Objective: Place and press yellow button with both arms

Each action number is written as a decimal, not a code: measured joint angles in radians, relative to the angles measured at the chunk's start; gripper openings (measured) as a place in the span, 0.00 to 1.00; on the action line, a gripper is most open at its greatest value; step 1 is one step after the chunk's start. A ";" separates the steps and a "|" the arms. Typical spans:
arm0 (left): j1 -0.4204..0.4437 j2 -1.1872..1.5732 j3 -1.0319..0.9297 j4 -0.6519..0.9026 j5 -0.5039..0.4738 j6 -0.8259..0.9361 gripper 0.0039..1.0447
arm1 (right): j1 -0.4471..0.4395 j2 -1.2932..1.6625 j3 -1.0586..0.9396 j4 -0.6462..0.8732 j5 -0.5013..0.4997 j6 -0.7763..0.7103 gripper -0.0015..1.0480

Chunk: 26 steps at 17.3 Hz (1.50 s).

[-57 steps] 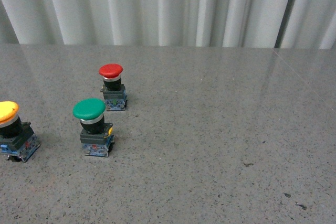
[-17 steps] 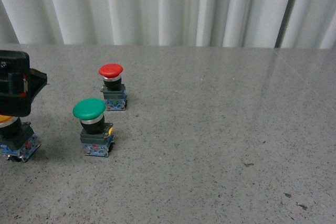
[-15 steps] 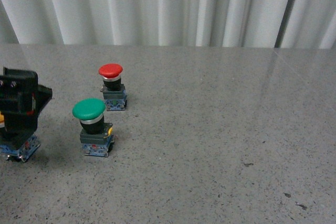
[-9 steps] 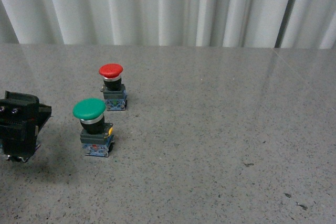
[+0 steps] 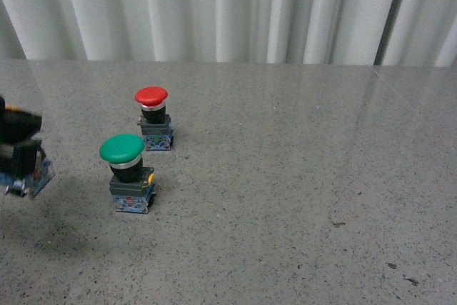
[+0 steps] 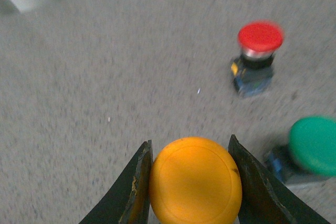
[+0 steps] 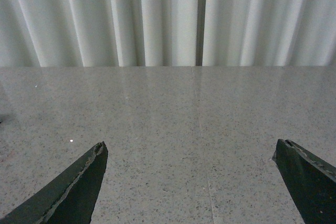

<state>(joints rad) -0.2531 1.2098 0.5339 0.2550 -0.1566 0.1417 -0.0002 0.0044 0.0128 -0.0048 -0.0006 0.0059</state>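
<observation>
Surfaces:
- table: grey speckled stone look, polished, faint sheen far back.
- curtain: white cloth, matt, pleated.
- yellow button: smooth satin plastic cap.
- red button, green button: smooth plastic caps, shiny metal collars, black plastic bodies.
- left gripper fingers: matt black, edges worn rough.

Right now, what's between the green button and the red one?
Nothing. The front view shows only bare grey tabletop between the green button and the red button; they stand apart.
</observation>
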 joint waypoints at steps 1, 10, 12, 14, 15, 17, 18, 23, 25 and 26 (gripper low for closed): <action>-0.034 -0.024 0.039 -0.012 -0.019 0.000 0.34 | 0.000 0.000 0.000 0.000 0.000 0.000 0.94; -0.253 0.224 0.428 0.000 -0.114 -0.113 0.33 | 0.000 0.000 0.000 0.000 0.000 0.000 0.94; -0.295 0.349 0.463 -0.002 -0.137 -0.199 0.33 | 0.000 0.000 0.000 0.000 0.000 0.000 0.94; -0.325 0.409 0.463 0.000 -0.154 -0.275 0.33 | 0.000 0.000 0.000 0.000 0.000 0.000 0.94; -0.333 0.428 0.463 0.009 -0.164 -0.309 0.33 | 0.000 0.000 0.000 0.000 0.000 0.000 0.94; -0.352 0.455 0.457 0.021 -0.167 -0.365 0.33 | 0.000 0.000 0.000 0.000 0.000 0.000 0.94; -0.362 0.468 0.447 0.020 -0.169 -0.384 0.33 | 0.000 0.000 0.000 0.000 0.000 0.000 0.94; -0.434 0.510 0.417 0.018 -0.218 -0.457 0.33 | 0.000 0.000 0.000 0.000 0.000 0.000 0.94; -0.439 0.525 0.414 0.016 -0.239 -0.461 0.33 | 0.000 0.000 0.000 0.000 0.000 0.000 0.94; -0.439 0.535 0.411 0.013 -0.240 -0.465 0.33 | 0.000 0.000 0.000 0.000 0.000 0.000 0.94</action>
<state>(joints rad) -0.6926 1.7447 0.9451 0.2680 -0.3962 -0.3229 -0.0002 0.0044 0.0128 -0.0044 -0.0006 0.0059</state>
